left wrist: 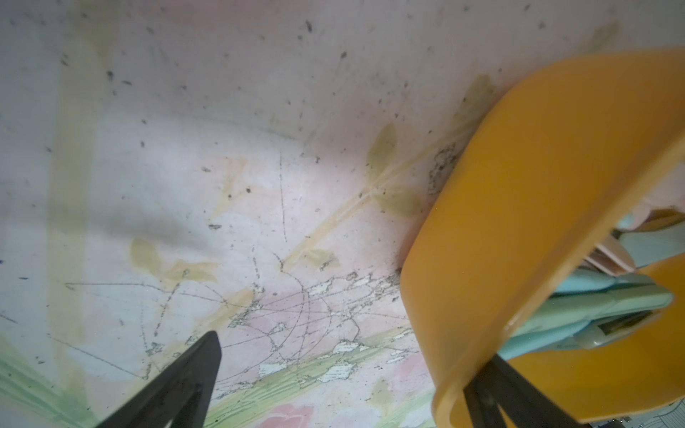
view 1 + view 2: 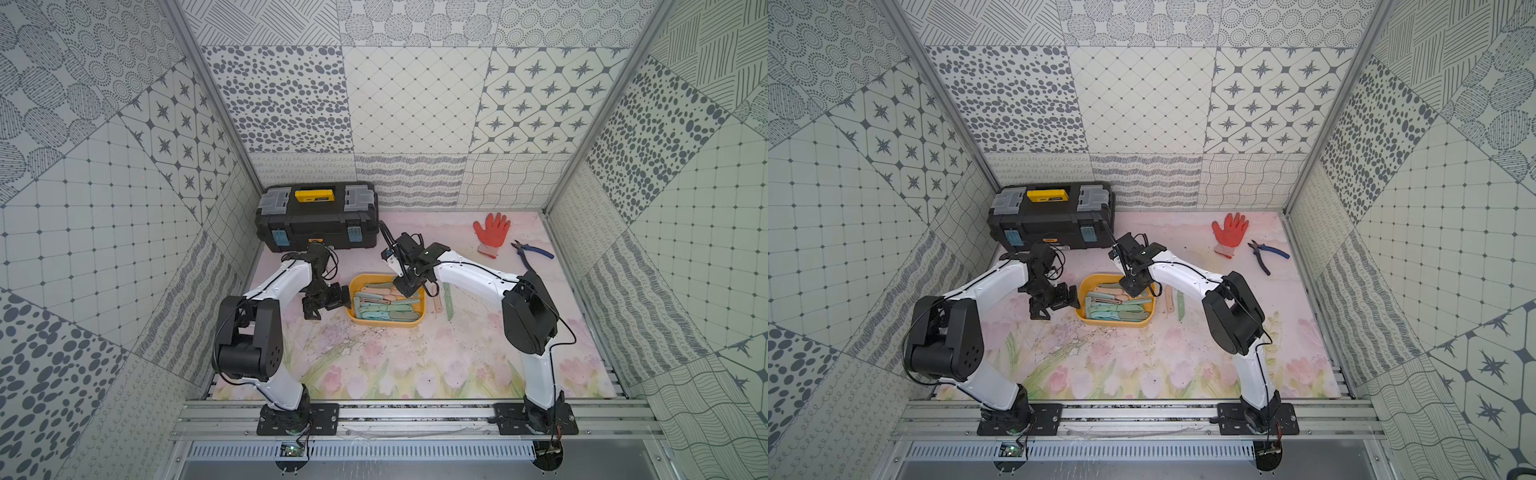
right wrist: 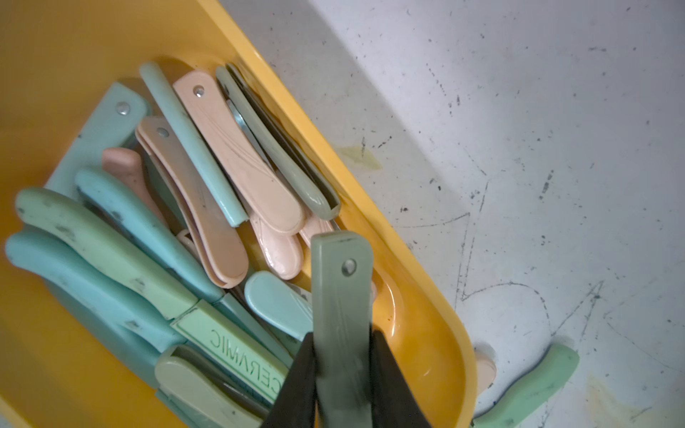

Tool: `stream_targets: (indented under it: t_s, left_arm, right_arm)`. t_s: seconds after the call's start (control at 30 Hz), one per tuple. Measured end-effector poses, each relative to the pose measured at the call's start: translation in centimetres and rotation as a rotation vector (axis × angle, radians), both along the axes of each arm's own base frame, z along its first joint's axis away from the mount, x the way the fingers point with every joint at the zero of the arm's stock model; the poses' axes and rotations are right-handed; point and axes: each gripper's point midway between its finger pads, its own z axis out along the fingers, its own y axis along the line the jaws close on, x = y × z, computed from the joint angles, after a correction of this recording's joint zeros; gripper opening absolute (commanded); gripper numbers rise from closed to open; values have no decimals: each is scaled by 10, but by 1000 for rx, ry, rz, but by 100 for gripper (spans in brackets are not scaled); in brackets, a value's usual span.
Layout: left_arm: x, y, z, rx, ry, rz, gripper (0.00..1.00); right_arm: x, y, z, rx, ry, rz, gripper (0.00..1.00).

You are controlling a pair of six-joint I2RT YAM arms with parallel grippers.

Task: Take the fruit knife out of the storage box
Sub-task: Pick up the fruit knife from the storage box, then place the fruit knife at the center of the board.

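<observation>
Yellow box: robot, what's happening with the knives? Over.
Right end effector shut on a grey-green fruit knife, over the storage box. Left end effector open, straddling the box's wall. More knives piled beneath; nothing over it.

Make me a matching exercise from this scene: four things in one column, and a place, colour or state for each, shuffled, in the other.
Things:
1. toolbox
2. glove
3. right claw
4. left claw

Descriptions:
A. shut on a green knife
B. open, beside the yellow tub
C. black, with a yellow handle
D. orange, lying next to the pliers

Pairs: 1-C, 2-D, 3-A, 4-B
</observation>
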Motion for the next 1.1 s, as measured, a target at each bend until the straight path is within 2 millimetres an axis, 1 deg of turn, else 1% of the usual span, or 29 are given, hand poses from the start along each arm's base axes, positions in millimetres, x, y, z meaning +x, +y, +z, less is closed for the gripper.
stream_targets:
  t_s: [0.1,0.2,0.3,0.4,0.47,0.53,0.6,0.7,0.87,0.97,1.1]
  left_arm:
    - [0,0,0,0,0,0,98]
    - [0,0,0,0,0,0,98]
    - [0,0,0,0,0,0,98]
    - [0,0,0,0,0,0,98]
    - [0,0,0,0,0,0,98]
    - [0,0,0,0,0,0,98]
    - [0,0,0,0,0,0,98]
    - [0,0,0,0,0,0,98]
    - [0,0,0,0,-1,0,98]
    - [0,0,0,0,-1,0,98]
    - [0,0,0,-1,-1,0,98]
  right_arm:
    - [-2,-4,0,-7,1,-18,22]
    - [-3,-10,8,3,-12,-47,22]
    - [-4,-17,28,40,-39,-84,22]
    - [-3,-27,52,98,-69,-142,21]
    - [2,-40,65,137,-86,-203,20]
    - [9,-58,71,163,-95,-275,19]
    - [13,-76,68,166,-92,-334,19]
    - [16,-107,57,140,-82,-433,20]
    - [11,-147,34,93,-49,-560,19]
    - [9,-164,24,74,-30,-619,18]
    - [5,-179,10,53,-2,-673,18]
